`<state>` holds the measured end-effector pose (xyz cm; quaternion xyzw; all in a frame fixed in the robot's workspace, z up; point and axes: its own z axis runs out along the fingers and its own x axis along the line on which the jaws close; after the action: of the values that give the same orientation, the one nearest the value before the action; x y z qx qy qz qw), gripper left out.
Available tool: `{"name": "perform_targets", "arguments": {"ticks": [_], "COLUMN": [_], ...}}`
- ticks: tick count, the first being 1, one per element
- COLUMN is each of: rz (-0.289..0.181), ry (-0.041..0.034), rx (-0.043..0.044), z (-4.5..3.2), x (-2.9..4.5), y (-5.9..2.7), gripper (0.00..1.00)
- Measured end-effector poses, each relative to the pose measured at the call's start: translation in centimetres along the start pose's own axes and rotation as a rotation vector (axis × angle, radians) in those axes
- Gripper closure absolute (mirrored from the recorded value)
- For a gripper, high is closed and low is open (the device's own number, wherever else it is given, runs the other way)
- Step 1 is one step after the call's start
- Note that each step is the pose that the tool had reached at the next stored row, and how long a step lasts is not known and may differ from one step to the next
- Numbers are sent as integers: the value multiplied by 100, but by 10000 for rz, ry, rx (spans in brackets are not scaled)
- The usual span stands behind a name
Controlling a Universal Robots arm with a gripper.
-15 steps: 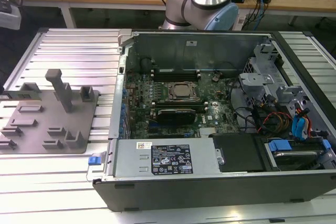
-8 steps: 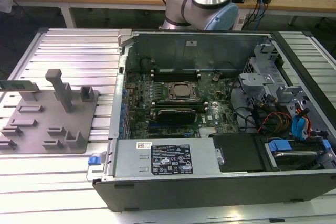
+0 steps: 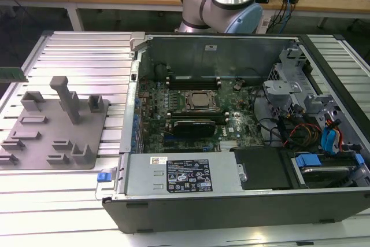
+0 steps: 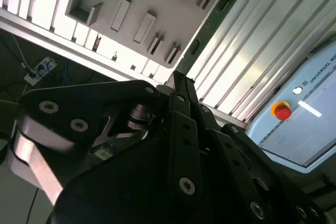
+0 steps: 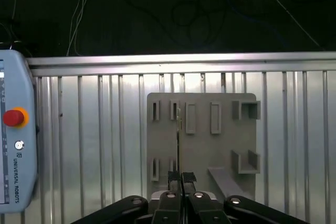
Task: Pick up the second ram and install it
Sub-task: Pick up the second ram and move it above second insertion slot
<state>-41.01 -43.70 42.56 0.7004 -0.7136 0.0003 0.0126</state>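
Over the fixture plate (image 3: pixel 52 125) at the exterior view's left, the gripper (image 4: pixel 180 81) pinches the second ram (image 4: pixel 215 22); held by one end, it could tilt.

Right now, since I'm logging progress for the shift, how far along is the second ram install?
Done: the second ram is picked up, clamped in the claw. In hand: the claw holds it over the grey fixture plate. Left: seating it; the stick is not yet at the motherboard inside the open case.
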Motion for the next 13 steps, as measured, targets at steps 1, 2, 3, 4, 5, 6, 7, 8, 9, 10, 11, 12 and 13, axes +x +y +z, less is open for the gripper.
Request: {"name": "perform_targets", "arguments": {"ticks": [1, 2, 3, 4, 5, 6, 7, 8, 9, 10, 11, 12, 13], "rz": [0, 0, 0, 0, -3, -2, 0, 0, 1, -1, -1, -1, -1], "ry": [-1, -2, -1, 0, 3, 0, 0, 0, 0, 0, 0, 0, 0], "rx": [1, 2, 1, -1, -4, -1, -1, -1, -1, -1, -1, -1, 0], "z": [-16, -16, -18, -20, -22, -20, -20, -21, -21, -22, -22, -23, -23], "x": [0, 0, 0, 0, 1, 0, 0, -1, -1, -2, -2, -3, -3], "y": [0, 0, 0, -1, -12, -24, -39, -59, -75, -109, -152, -183, -214], "gripper": [91, 91, 91, 91, 91, 91, 91, 91, 91, 91, 91, 91, 91]}}
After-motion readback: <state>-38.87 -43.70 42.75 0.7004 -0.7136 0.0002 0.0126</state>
